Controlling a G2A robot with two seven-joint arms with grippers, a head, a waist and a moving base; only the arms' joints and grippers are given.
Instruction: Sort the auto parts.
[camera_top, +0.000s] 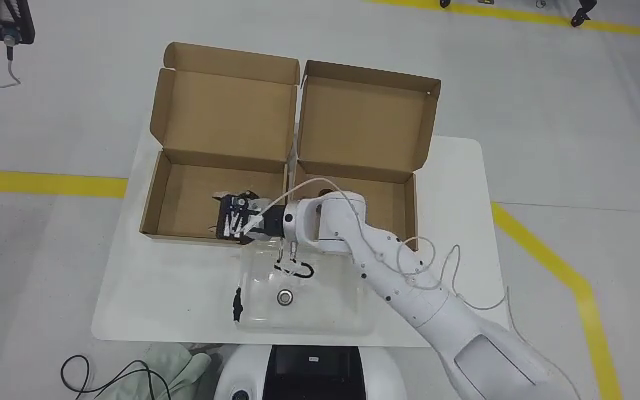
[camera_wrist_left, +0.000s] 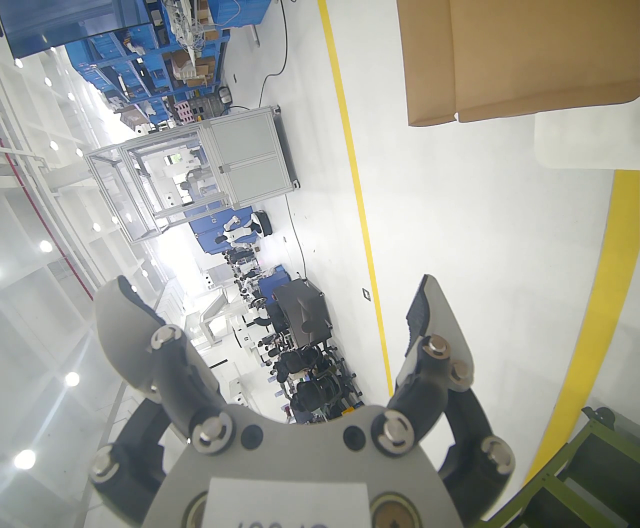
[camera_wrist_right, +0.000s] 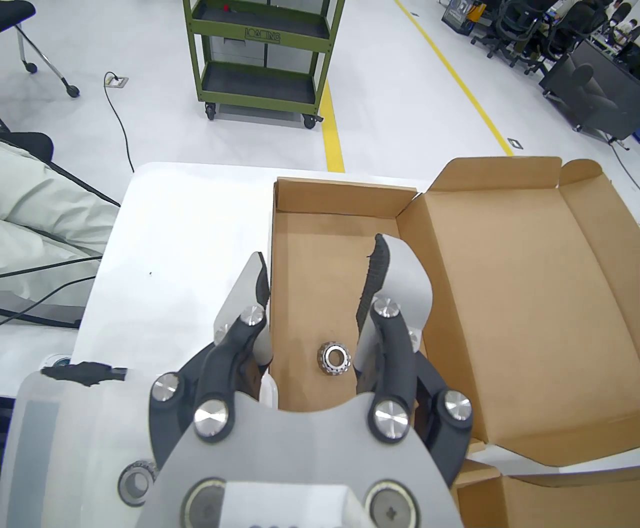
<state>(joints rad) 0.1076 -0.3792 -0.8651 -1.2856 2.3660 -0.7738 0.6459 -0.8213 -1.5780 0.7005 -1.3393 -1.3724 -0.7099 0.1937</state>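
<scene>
One tapered roller bearing (camera_wrist_right: 333, 358) lies flat on the floor of the left cardboard box (camera_top: 185, 195), close to that box's near wall. The right gripper (camera_wrist_right: 320, 265) hangs directly over it, its pincer part open with nothing between the pads, so I judge this part delivered. Just in front of that box sits the clear plastic bin (camera_top: 330, 305), which holds the remaining work. In it is a second bearing (camera_top: 286, 296), and a small black piece (camera_top: 237, 300) lies at the bin's rim. A second cardboard box (camera_top: 390, 200) stands right beside the first, on its right. The left gripper (camera_wrist_left: 272, 290) is well apart from the first box, aimed out over the floor, wide open and carrying nothing. The sorting looks to be nearly done. One piece remains, the other bearing, likely bound for the first box.
</scene>
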